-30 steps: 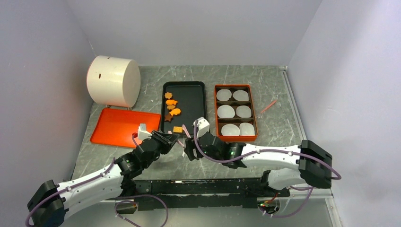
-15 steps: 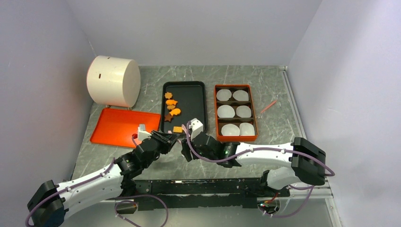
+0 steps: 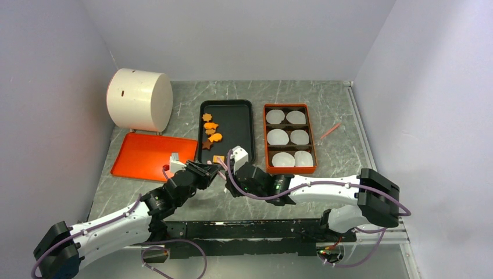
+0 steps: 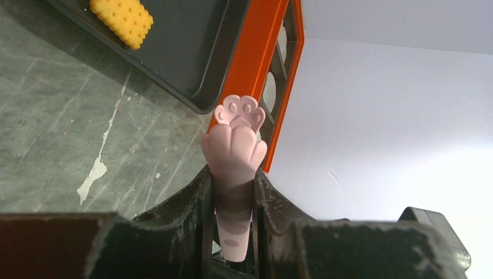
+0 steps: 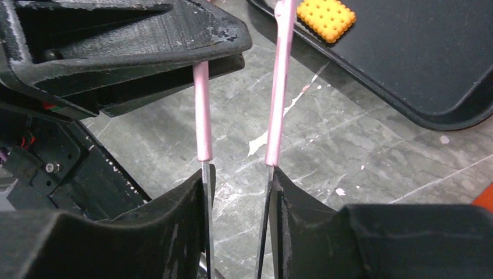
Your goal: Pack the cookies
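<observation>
Right claw [image 5: 239, 174] edged toward 9 o'clock, gripping pink tweezers [image 5: 278, 87] (prongs apart); only its wrist view shows left claw [image 4: 232, 174] clamping paw-tipped tool [image 4: 235, 139].

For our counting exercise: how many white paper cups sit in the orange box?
6 paper cups, in pairs in the orange box: far row, middle row, near row. None appears hidden.

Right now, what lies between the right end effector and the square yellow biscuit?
Right wrist view: pink tongs in the right end effector, grey marble tabletop, then the black tray's rim before the square yellow biscuit.
</observation>
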